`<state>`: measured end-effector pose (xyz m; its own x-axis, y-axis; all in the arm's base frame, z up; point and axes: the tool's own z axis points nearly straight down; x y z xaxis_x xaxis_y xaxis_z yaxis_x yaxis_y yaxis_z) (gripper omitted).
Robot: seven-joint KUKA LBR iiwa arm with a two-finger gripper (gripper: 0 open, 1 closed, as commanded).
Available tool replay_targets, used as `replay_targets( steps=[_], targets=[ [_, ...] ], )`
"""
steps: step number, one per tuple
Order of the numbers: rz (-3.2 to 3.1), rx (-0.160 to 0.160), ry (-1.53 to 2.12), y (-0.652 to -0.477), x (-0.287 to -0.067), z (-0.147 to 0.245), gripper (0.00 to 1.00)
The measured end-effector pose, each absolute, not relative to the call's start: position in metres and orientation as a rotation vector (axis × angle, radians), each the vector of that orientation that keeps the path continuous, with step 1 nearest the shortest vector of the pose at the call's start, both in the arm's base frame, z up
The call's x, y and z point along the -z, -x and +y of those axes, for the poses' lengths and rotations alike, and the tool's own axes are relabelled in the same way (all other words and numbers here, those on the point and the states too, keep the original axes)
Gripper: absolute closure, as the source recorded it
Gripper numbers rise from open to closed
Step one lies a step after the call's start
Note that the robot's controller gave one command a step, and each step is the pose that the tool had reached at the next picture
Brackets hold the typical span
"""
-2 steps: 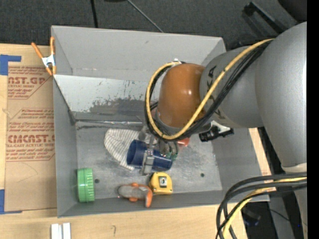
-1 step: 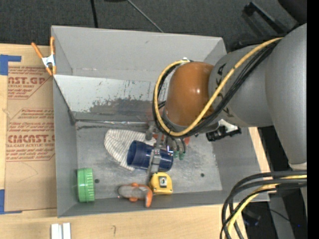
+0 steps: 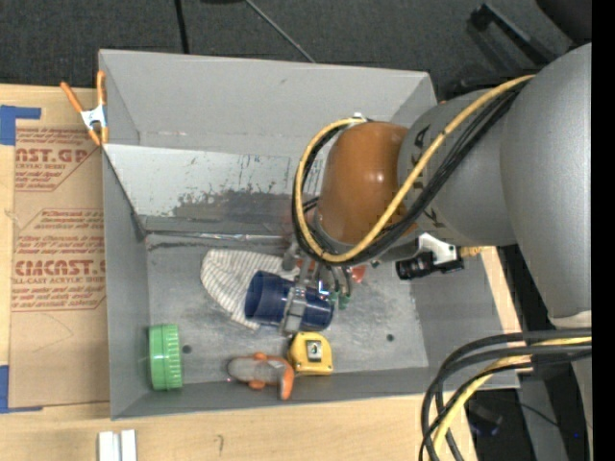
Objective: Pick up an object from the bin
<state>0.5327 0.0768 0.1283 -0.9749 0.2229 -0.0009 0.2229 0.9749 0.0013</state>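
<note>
Blue and lying on its side, a small cup (image 3: 266,296) rests on a white knitted cloth (image 3: 223,279) on the bin (image 3: 183,310) floor. The gripper (image 3: 313,303) sits over the cup; whether it is spread or closed cannot be told. A yellow tape measure (image 3: 310,351) lies below the cup, and a green lid (image 3: 164,357) well to its lower left.

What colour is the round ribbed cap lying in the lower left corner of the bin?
The cap is bright green, seen clearly in the camera view.

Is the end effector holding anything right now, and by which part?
Cannot tell: the end effector sits over the blue cup.
</note>
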Motion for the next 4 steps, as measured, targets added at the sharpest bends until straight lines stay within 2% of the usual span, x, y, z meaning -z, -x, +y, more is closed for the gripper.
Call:
replay_targets(
  steps=[1, 2, 4],
  targets=[
    [3.094, 0.0, -0.563, -0.5336, -0.0663, 0.0654, 0.0],
    [3.044, -0.006, -0.762, -0.5331, -0.0713, 0.0642, 1.0],
    [3.045, -0.005, -0.762, -0.533, -0.0721, 0.0644, 1.0]
  ],
)
